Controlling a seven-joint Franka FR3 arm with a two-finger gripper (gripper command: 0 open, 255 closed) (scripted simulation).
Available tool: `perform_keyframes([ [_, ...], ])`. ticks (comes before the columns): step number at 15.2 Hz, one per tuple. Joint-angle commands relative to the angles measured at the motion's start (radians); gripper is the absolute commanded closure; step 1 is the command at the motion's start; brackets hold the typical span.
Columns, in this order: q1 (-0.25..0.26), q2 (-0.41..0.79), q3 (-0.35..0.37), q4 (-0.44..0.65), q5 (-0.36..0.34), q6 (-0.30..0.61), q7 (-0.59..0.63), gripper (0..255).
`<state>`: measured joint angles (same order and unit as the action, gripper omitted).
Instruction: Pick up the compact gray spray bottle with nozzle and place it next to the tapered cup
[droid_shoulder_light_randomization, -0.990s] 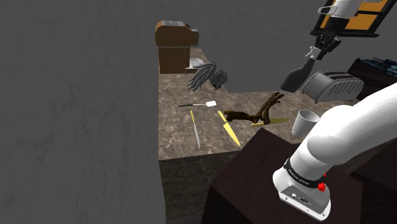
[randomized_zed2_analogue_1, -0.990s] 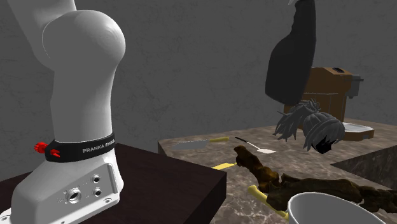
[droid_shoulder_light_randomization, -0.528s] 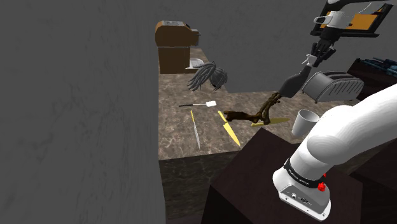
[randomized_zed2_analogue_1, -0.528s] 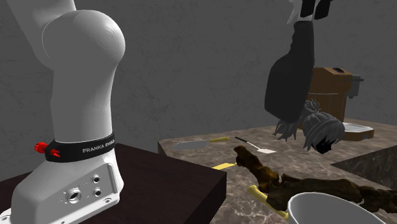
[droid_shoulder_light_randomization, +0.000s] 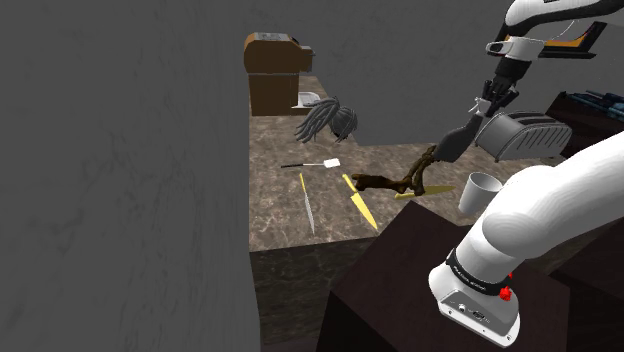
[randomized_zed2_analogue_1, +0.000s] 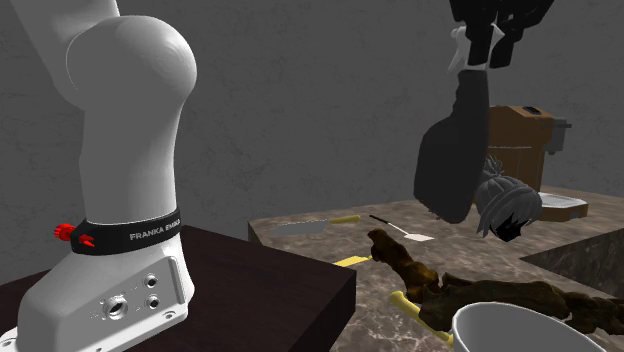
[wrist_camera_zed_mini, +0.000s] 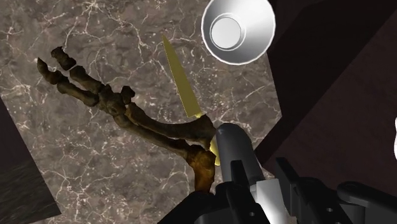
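Spray bottle (droid_shoulder_light_randomization: 455, 140), dark grey, clasped at its nozzle end between the closed-in fingers of the gripper (droid_shoulder_light_randomization: 490, 97), hanging tilted in the air over a brown marbled counter (droid_shoulder_light_randomization: 275, 215). Far off to the hand's side, a plain grey wall (droid_shoulder_light_randomization: 120, 180) and a brown boxy machine (droid_shoulder_light_randomization: 272, 72); nearer, a grey tangle (droid_shoulder_light_randomization: 330, 118) and a yellow blade (droid_shoulder_light_randomization: 360, 203) on the stone. Right below the bottle, a bony claw (wrist_camera_zed_mini: 108, 105). Just past it, a pale tapered cup (wrist_camera_zed_mini: 238, 28), apart from the bottle, beside the dark stand (droid_shoulder_light_randomization: 390, 290).
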<state>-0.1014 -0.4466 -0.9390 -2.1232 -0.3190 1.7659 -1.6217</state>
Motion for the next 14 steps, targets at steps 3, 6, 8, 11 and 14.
perform_keyframes([
  [3,0.003,0.011,-0.023,-0.046,-0.004,0.058,-0.004,255],
  [6,0.007,0.021,-0.041,-0.078,-0.005,0.100,-0.007,255],
  [8,0.010,0.029,-0.054,-0.098,-0.005,0.128,-0.009,255],
  [11,0.017,0.044,-0.075,-0.127,-0.004,0.171,-0.015,255],
  [14,0.027,0.061,-0.099,-0.154,0.000,0.215,-0.022,255],
])
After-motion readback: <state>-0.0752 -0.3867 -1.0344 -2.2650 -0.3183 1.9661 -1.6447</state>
